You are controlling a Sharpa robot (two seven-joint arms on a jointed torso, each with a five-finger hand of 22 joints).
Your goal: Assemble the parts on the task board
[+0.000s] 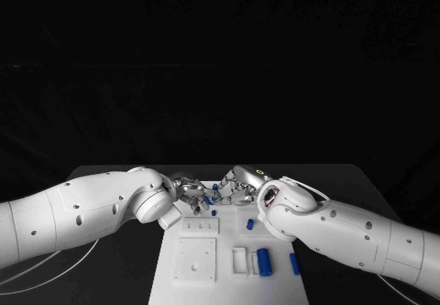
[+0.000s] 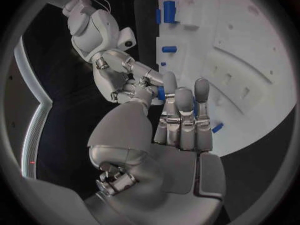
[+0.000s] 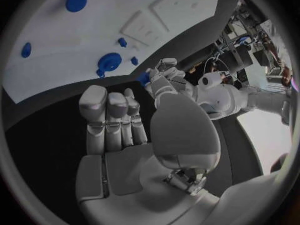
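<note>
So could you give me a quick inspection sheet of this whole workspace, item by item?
Surface: black table, white task board in the middle.
Job's things: blue parts lying on the board; one small blue part between both hands.
Clutter: nothing seen.
Hands: left hand and right hand meet at the board's far end, fingers touching the small blue part; the left one grips it.
Cables: pale cable beneath the left arm.
Surroundings: dark backdrop.
</note>
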